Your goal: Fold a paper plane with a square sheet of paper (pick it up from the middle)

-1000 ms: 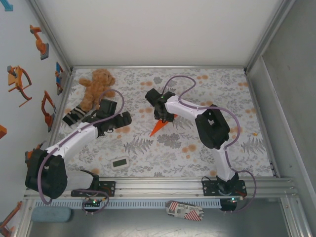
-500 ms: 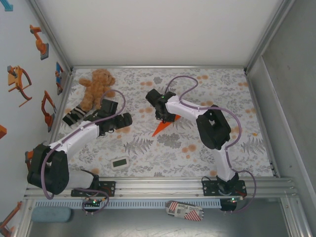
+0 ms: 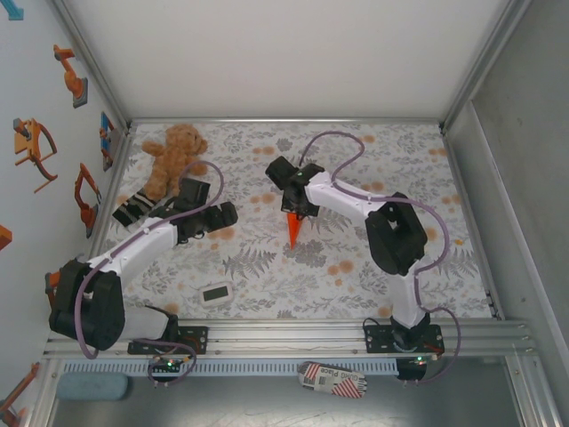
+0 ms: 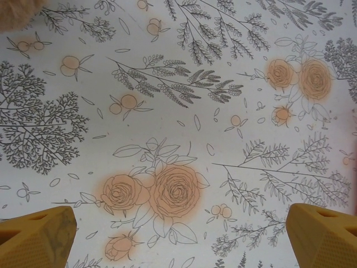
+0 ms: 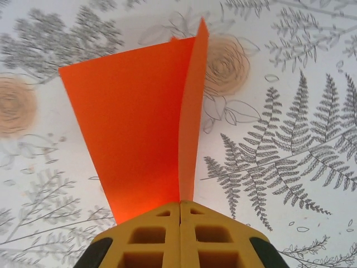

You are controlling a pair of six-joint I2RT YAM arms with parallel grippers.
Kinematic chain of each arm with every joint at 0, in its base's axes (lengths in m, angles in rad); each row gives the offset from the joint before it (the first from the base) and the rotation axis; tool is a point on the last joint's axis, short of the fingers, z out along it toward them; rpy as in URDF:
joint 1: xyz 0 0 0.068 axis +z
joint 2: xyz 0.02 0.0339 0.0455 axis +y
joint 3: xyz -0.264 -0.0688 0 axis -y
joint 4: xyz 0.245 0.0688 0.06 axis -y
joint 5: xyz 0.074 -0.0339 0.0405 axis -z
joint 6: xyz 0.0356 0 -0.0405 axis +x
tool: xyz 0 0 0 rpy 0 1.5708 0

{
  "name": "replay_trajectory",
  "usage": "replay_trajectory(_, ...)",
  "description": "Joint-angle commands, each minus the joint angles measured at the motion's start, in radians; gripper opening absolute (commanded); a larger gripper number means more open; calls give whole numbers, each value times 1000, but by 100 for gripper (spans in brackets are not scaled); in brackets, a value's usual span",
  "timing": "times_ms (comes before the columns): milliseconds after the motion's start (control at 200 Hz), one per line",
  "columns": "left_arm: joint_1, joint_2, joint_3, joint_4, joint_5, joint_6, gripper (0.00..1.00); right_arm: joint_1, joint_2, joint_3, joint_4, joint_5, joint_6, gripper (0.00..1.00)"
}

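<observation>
The square sheet of paper is bright orange and now a narrow pointed paper plane (image 3: 293,233) with a centre crease, at the middle of the floral table. Its tip points toward the near edge. My right gripper (image 3: 297,212) is shut on its far end. In the right wrist view the yellow fingers (image 5: 156,234) meet at the gripper (image 5: 180,205), pinching the plane (image 5: 139,123) along its crease, with one flap standing up on the right. My left gripper (image 3: 133,209) hovers open beside the teddy bear, its yellow fingertips (image 4: 39,237) wide apart around the gripper (image 4: 181,237) over bare cloth.
A brown teddy bear (image 3: 173,156) lies at the back left, its fur just showing (image 4: 19,11) in the left wrist view. A small white timer (image 3: 215,293) sits near the front edge. Walls close in the table on the left, back and right; a metal rail (image 3: 293,336) runs along the front.
The right gripper closed on the orange plane and swung it from slanting front-left to pointing straight at the near edge. The left arm stayed in place, still open.
</observation>
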Motion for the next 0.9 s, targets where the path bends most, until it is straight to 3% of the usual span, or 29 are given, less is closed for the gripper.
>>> replay_trajectory(0,22,-23,-22,34,56,-24,96,7,-105,-25,118,-23,-136,0)
replay_trajectory(180,71,-61,-71,153,195,-62,96,-6,-173,-126,432,-331,-349,0)
replay_trajectory(351,135,-64,-109,219,262,-130,97,-47,-140,-238,727,-630,-301,0)
replay_trajectory(456,151,-75,-156,294,284,-201,99,-68,-99,-284,863,-741,-247,0)
replay_trajectory(696,135,-110,-247,419,278,-315,98,-111,-36,-402,1049,-845,-172,0)
replay_trajectory(896,54,-17,-204,449,291,-318,80,-135,-26,-475,1143,-864,-127,0)
